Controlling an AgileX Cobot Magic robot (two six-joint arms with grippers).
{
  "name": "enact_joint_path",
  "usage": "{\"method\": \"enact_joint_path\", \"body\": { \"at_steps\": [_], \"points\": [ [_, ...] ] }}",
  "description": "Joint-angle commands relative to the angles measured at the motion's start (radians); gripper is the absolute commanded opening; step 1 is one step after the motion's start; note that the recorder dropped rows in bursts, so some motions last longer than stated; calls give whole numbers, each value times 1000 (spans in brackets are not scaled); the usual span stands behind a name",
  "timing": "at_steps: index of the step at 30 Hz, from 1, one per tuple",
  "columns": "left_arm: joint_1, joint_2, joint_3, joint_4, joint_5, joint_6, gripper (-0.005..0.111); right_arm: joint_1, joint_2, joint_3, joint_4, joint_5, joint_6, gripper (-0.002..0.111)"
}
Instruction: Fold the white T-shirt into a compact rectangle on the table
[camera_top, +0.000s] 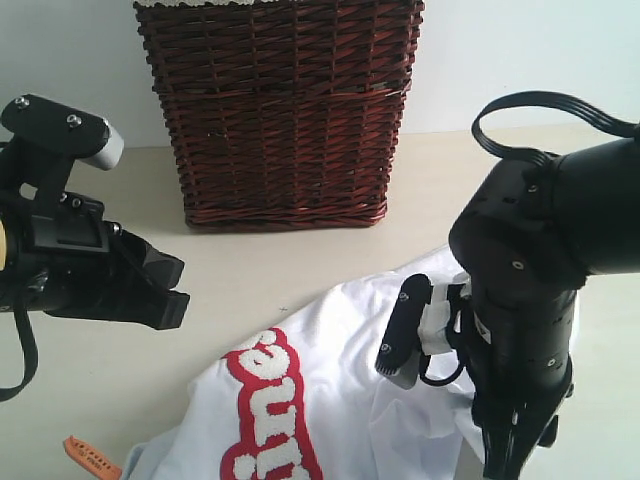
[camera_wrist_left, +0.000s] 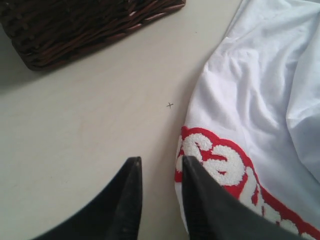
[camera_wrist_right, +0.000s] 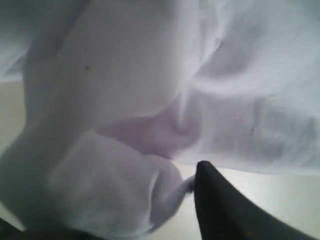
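Observation:
The white T-shirt (camera_top: 370, 400) lies rumpled on the table (camera_top: 250, 270) at the front, its red-outlined fuzzy word strip (camera_top: 268, 405) facing up. A small orange tag (camera_top: 90, 458) lies at the shirt's left corner. My left gripper (camera_top: 180, 290) hovers left of the shirt. In the left wrist view it (camera_wrist_left: 160, 161) is open, with bare table (camera_wrist_left: 75, 125) in the gap and one finger over the edge of the shirt (camera_wrist_left: 260, 90) by the strip (camera_wrist_left: 220, 160). My right gripper (camera_top: 515, 455) points down at the shirt's right side. In the right wrist view it (camera_wrist_right: 160, 170) is open. Bunched cloth (camera_wrist_right: 110, 190) hides one finger.
A dark red-brown wicker basket (camera_top: 280, 110) stands at the back centre of the table, and its corner (camera_wrist_left: 75, 25) shows in the left wrist view. A pale wall runs behind it. Bare tabletop lies between the basket and the shirt.

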Motion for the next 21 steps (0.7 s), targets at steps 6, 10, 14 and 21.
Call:
{"method": "enact_joint_path", "body": {
  "at_steps": [6, 10, 14, 21],
  "points": [
    [5, -8, 4, 3, 8, 0, 29, 0, -1, 4, -27, 142, -21, 0],
    [5, -8, 4, 3, 5, 2, 29, 0, -38, 4, -30, 218, -37, 0],
    [5, -8, 4, 3, 5, 2, 29, 0, -132, 7, -6, 218, -94, 0],
    [5, -6, 4, 3, 5, 1, 29, 0, -212, 7, -136, 218, -41, 0]
  ]
}}
